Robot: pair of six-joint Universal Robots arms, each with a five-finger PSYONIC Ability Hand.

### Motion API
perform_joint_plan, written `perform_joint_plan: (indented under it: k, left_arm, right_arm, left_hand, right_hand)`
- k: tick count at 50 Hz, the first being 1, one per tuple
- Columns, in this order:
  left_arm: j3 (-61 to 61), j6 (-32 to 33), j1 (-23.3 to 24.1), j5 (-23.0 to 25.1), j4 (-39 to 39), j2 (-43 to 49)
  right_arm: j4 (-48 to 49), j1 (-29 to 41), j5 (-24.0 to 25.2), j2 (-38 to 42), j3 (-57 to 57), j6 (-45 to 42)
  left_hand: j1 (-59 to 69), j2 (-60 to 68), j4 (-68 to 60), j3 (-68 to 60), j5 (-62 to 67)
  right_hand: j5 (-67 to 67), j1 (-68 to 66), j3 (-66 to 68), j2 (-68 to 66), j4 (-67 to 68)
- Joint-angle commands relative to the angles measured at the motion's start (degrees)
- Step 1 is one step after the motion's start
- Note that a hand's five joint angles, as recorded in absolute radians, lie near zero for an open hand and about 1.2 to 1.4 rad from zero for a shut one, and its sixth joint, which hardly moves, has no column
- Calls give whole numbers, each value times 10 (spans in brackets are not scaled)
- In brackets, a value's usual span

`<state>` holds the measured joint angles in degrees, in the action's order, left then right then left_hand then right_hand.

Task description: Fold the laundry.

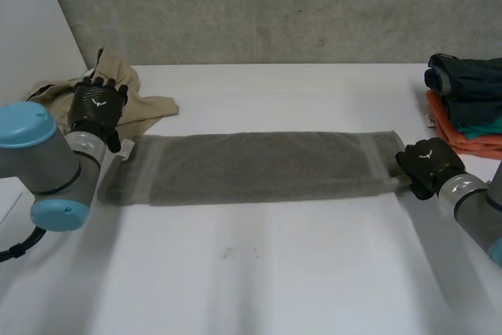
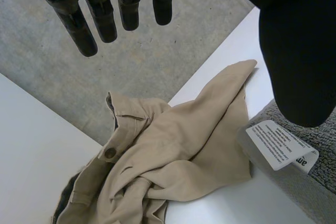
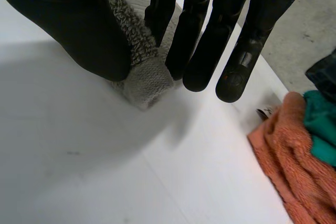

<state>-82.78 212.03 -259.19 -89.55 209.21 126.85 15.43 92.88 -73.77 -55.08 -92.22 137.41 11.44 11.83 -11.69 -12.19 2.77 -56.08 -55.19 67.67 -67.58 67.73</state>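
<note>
A long grey towel (image 1: 259, 166) lies flat across the table's middle. My right hand (image 1: 427, 164) is at its near right corner. In the right wrist view the thumb (image 3: 68, 24) and fingers pinch that corner (image 3: 147, 80) just off the table. My left hand (image 1: 96, 107) hovers open at the towel's left end, its fingers straight (image 2: 100, 14) and holding nothing. Beyond its fingertips lies a crumpled beige garment (image 2: 173, 150). The towel's left corner with a white label (image 2: 278, 145) sits beside the thumb (image 2: 299, 40).
The beige garment (image 1: 145, 103) is heaped at the table's back left corner. A stack of folded clothes (image 1: 467, 103), dark blue over teal and orange, stands at the right edge; its orange towel (image 3: 283, 150) is close beside my right hand. A concrete wall runs behind the table.
</note>
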Motion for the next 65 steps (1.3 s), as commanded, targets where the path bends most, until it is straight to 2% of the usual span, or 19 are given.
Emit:
perform_joint_plan:
  k: [1, 11, 17, 22, 27, 30, 32, 33, 40, 48, 51, 53, 54, 57, 58, 60, 61, 64, 65]
  left_arm:
    - [-34, 0, 0, 0, 1, -44]
    - [-66, 0, -3, 1, 1, -96]
    - [-100, -2, -5, 0, -2, -129]
    - [-121, -21, -6, 0, -6, -151]
    - [-133, -62, -6, 0, -7, -173]
    - [-136, -86, -6, 0, -7, -189]
    - [-141, -101, -5, 1, -7, -200]
    - [-143, -103, -5, 1, -7, -202]
    - [-158, -108, -3, 2, -7, -216]
    - [-166, -108, 3, 1, -7, -217]
    - [-166, -108, 12, 1, -7, -215]
    - [-166, -108, 21, 2, -7, -210]
    - [-166, -108, 25, 3, -7, -209]
    - [-165, -108, 40, 3, -7, -209]
    - [-164, -108, 45, 3, -6, -209]
    - [-161, -108, 51, 3, -6, -207]
    - [-159, -108, 55, 3, -6, -206]
    - [-151, -108, 70, 3, -3, -202]
    - [-148, -108, 76, 2, -3, -202]
  right_arm:
    - [2, -37, -3, -35, -14, 1]
    - [3, -114, 6, -76, -31, -13]
    - [3, -169, 5, -80, -20, -97]
    - [10, -156, 15, -85, -6, -143]
    - [49, -33, 61, -107, 10, -120]
    - [73, 33, 68, -109, 20, -114]
    - [100, 129, 71, -106, 45, -116]
    - [105, 153, 71, -101, 54, -115]
    - [144, 329, 83, 5, 145, -116]
    - [154, 435, 156, 133, 221, -113]
    - [149, 448, 155, 153, 229, -116]
    - [146, 454, 140, 158, 228, -114]
    - [145, 454, 114, 152, 224, -114]
    - [138, 451, 53, 133, 216, -108]
    - [133, 451, 17, 107, 203, -96]
    - [129, 446, -11, 82, 185, -73]
    - [129, 434, -29, 55, 162, -34]
    - [128, 406, -40, 16, 127, 50]
    - [125, 390, -40, -18, 105, 112]
  left_hand:
    - [-14, -18, 16, 21, -27]
    - [-14, -18, 16, 21, -27]
    - [-14, -18, 16, 21, -27]
    - [-14, -18, 17, 22, -28]
    - [-14, -18, 17, 22, -28]
    - [-14, -18, 16, 21, -27]
    - [-14, -18, 16, 21, -27]
    - [-14, -18, 16, 21, -27]
    - [-14, -18, 16, 21, -27]
    - [-14, -18, 16, 21, -27]
    - [-14, -18, 16, 21, -27]
    - [-14, -18, 16, 21, -27]
    - [-14, -18, 16, 21, -27]
    - [-14, -18, 17, 22, -28]
    - [-14, -18, 17, 22, -28]
    - [-14, -18, 17, 22, -28]
    - [-14, -18, 17, 22, -28]
    - [-14, -18, 17, 22, -28]
    - [-14, -18, 16, 21, -27]
  right_hand:
    - [-139, -248, 123, -124, 123]
    - [-139, -248, 123, -124, 123]
    - [-139, -248, 123, -124, 123]
    - [-139, -248, 123, -124, 123]
    - [-139, -248, 123, -124, 123]
    - [-139, -248, 123, -124, 123]
    - [-139, -248, 123, -124, 123]
    - [-139, -248, 123, -124, 123]
    - [-139, -248, 123, -124, 123]
    - [-139, -248, 123, -124, 123]
    - [-139, -248, 123, -124, 123]
    - [188, 79, -204, 203, -205]
    - [536, 427, -552, 551, -553]
    - [561, 452, -577, 576, -577]
    - [561, 452, -577, 576, -577]
    - [561, 452, -577, 576, -577]
    - [561, 452, -577, 576, -577]
    - [561, 452, -577, 576, -577]
    - [561, 452, -577, 576, -577]
